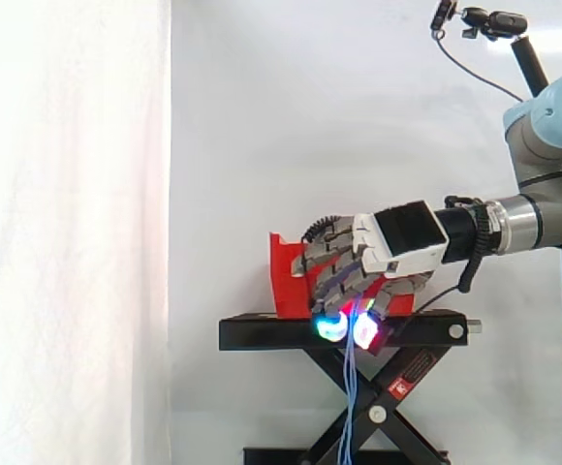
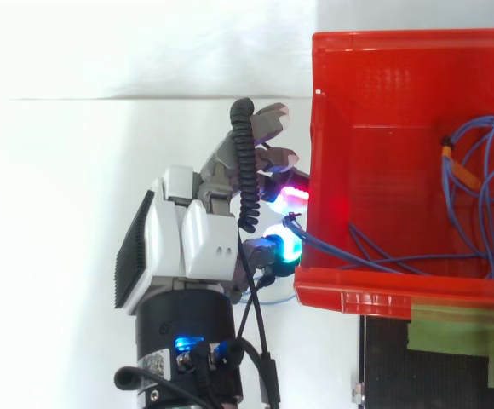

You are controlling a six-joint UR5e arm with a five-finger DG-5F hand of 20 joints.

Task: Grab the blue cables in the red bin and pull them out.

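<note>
Blue cables [image 1: 350, 397] pinched by hand [image 1: 383, 254] drop out of view.

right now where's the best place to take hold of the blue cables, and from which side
Grip the blue cables where their strands bunch and cross the front wall of the red bin, not the loose loops inside. Come from outside that wall, where the hand is pinching them; they hang free below it.
</note>
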